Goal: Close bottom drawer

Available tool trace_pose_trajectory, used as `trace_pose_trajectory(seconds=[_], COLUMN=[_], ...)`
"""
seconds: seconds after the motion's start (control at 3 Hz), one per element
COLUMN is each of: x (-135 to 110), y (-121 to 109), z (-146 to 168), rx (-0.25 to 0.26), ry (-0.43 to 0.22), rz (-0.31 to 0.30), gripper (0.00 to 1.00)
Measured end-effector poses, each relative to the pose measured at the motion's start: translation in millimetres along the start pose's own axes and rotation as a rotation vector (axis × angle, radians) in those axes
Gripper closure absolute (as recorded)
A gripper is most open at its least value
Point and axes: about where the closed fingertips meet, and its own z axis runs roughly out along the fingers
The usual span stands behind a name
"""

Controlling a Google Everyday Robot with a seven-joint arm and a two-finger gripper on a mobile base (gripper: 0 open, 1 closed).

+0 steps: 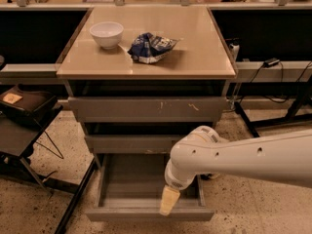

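Note:
The bottom drawer [127,189] is pulled out from the grey cabinet, a shallow open tray with a plain front [122,214] near the lower edge of the camera view. My white arm comes in from the right. My gripper [168,201] hangs over the drawer's front right part, its pale tip overlapping the front panel in view. The middle drawer front [129,143] and the wider scratched top drawer front [146,109] sit above it.
On the cabinet top [204,57] stand a white bowl [107,34] and a crumpled blue snack bag [151,47]. A dark chair [24,111] with metal legs stands at the left. Cables and a table leg [243,118] are at the right. Speckled floor surrounds the cabinet.

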Motion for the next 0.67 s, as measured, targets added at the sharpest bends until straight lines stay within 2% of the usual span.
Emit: trace_pose_trajectory(seconds=[0.33,0.67], x=[45,100], y=[3,7], z=[37,94], rx=[-0.020,-0.014], ry=[-0.030,-0.135], rz=[0.013,0.051], gripper=[0.00,0.00])
